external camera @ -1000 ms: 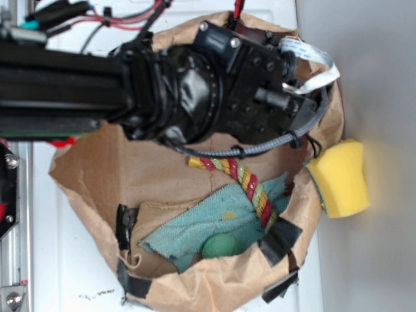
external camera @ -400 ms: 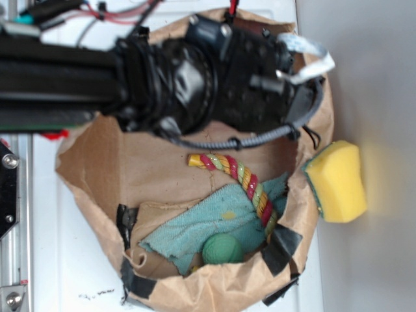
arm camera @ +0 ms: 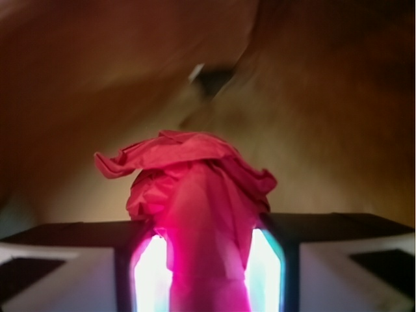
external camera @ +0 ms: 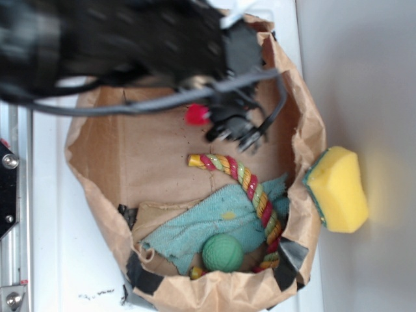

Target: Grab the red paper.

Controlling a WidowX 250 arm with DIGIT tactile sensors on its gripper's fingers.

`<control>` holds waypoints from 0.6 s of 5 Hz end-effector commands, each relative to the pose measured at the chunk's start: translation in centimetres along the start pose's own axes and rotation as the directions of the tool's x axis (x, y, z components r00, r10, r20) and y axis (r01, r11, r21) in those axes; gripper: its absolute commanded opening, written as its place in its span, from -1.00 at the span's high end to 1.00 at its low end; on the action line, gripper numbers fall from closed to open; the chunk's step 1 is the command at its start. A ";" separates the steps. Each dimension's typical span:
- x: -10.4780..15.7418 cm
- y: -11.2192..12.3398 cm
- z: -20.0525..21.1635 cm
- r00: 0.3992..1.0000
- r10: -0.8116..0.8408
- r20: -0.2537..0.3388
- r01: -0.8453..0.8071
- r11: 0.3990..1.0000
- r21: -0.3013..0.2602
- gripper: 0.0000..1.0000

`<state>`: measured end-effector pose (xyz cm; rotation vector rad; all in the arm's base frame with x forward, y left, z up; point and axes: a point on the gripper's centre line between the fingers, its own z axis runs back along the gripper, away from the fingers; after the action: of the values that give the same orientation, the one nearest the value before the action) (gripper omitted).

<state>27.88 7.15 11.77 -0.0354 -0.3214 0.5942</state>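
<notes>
Jaws are closing from both sides on the red paper (arm camera: 195, 195) in the wrist view: the crumpled wad is sitting pinched between the two fingers, its creased top bulging above them, with blurred brown bag wall filling the background. From the exterior view, the gripper (external camera: 229, 120) is hanging over the upper part of the brown paper bag (external camera: 117, 162), and only a small patch of the red paper (external camera: 196, 115) is showing at its left edge, apparently clear of the bag floor, though blur is making that hard to confirm. A second ago the arm was lying low across the bag mouth, hiding the wad entirely; it is now drawn back and seemingly raised, so the grasp appears made and the lift is probably under way. Lower in the bag, the striped rope (external camera: 250, 185) is resting with its upper end close to the gripper, the teal cloth (external camera: 208, 224) and the green ball (external camera: 222, 252) are resting well apart from it, and the yellow sponge (external camera: 338, 188) is sitting outside, against the bag's right rim.
</notes>
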 end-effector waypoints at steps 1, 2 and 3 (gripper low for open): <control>1.0 0.2 6.2 0.983 -0.129 -0.133 0.113 0.986 -0.122 1.00; 1.1 -0.6 7.0 0.940 -0.251 -0.232 0.214 0.962 -0.171 1.00; 1.3 -1.0 7.1 0.920 -0.332 -0.209 0.299 0.939 -0.171 1.00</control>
<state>26.50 3.70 17.46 -0.1970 -0.0919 0.2414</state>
